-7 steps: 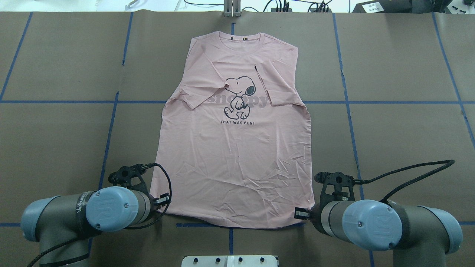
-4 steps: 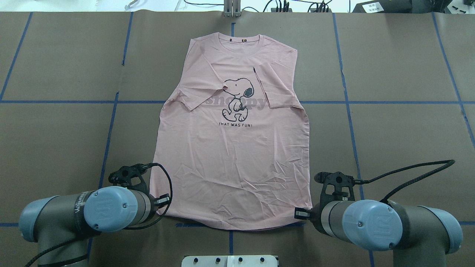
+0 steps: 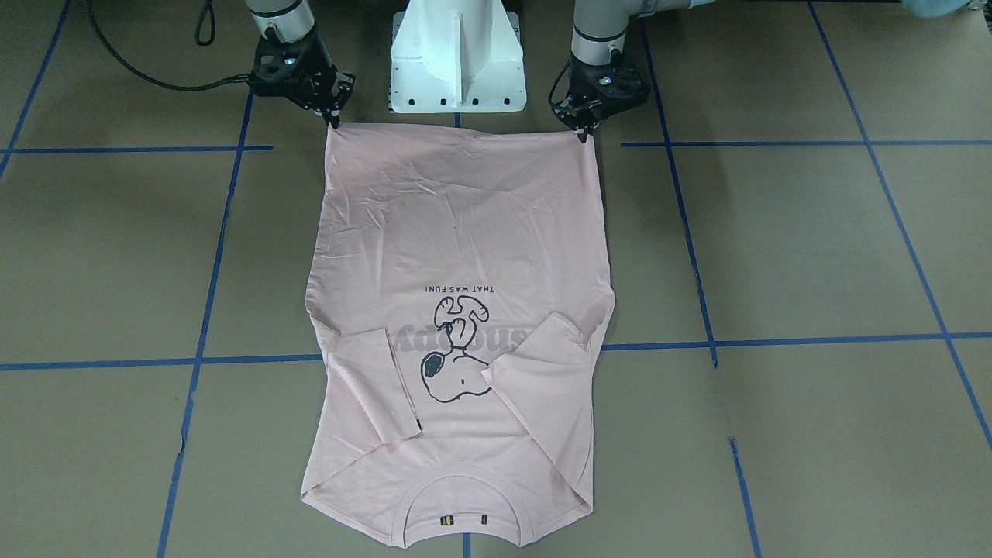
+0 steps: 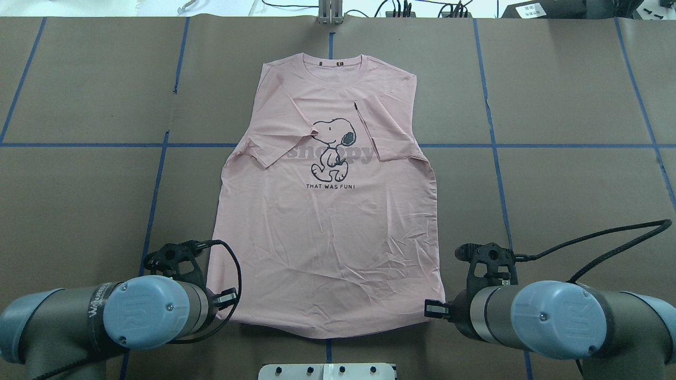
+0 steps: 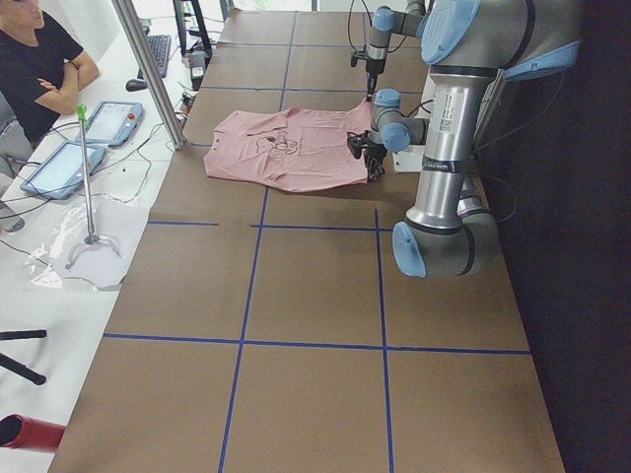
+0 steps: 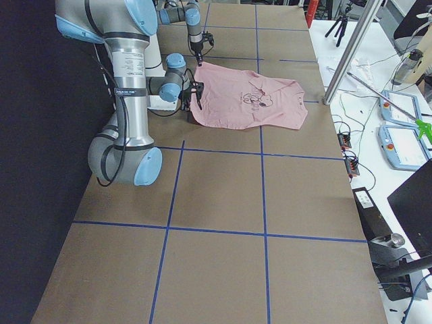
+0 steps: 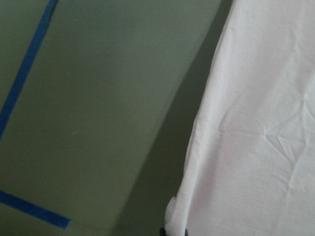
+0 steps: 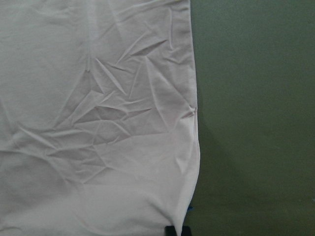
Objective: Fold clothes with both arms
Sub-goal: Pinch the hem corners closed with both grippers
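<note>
Blue tape lines (image 4: 528, 145) cross the brown table (image 4: 570, 79); beside it lie two tablets (image 5: 108, 122) near a black-shirted person (image 5: 39, 59).

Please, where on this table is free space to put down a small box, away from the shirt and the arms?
The table is bare on both sides of the T-shirt, out past the blue tape lines. Crowded: the robot's edge, where the left gripper and right gripper pinch the hem corners beside the white pedestal.

T-shirt (image 4: 327, 248) | black chest line: "THAT WAS FUN!" | grey word above it: "snoopy"
</note>
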{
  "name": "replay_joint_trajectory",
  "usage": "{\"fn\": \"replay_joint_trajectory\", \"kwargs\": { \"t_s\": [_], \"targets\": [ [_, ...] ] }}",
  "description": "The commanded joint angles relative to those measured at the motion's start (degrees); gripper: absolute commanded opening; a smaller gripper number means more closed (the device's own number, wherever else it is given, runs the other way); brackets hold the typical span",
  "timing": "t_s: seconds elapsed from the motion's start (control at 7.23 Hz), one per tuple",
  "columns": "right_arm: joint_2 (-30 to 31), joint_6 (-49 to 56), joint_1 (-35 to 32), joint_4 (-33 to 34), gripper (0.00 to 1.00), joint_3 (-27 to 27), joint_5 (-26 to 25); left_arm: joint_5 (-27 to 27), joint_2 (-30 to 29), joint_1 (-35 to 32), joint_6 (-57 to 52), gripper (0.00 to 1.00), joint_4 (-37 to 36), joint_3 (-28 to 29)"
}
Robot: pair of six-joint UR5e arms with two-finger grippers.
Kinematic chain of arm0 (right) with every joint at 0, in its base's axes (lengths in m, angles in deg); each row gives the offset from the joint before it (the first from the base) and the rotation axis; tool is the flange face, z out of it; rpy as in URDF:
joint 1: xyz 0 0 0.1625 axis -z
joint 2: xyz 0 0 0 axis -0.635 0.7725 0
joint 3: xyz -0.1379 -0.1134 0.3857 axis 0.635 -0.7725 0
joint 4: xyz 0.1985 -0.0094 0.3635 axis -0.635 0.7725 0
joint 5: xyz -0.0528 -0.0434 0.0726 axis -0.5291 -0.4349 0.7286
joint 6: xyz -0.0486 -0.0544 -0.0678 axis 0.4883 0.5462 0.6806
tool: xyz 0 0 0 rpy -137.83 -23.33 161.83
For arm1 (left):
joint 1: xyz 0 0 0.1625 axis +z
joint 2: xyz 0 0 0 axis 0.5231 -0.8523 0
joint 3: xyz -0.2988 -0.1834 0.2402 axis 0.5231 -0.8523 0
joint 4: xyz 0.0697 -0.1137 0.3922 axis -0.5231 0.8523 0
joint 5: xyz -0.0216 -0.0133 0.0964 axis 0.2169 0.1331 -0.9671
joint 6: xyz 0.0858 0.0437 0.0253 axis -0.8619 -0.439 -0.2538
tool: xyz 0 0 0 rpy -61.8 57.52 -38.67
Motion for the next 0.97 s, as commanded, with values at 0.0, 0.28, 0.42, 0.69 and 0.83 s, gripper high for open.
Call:
{"fn": "replay_joint_trajectory", "kwargs": {
  "t_s": [0.0,0.28,0.42,0.69,0.83],
  "targets": [
    [5.28,0.79,2.71,0.01,0.00,5.83,0.90,0.09,-1.71,2.31,0.01,0.00,-4.08,-1.91],
    [8.73,0.70,6.22,0.10,0.00,10.67,0.90,1.22,-1.81,4.59,-0.78,0.00,-12.57,-9.34],
    [10.13,0.70,7.46,0.19,0.00,12.00,0.90,2.63,-1.90,6.34,-0.78,0.00,-16.37,-12.87],
    [9.71,0.70,6.86,0.10,0.00,12.37,0.90,2.73,-4.34,7.41,-0.70,0.00,-17.11,-13.18],
    [7.97,1.14,4.25,0.10,0.00,11.84,1.34,2.64,-4.71,6.02,-1.22,0.00,-17.02,-12.39]
  ]
}}
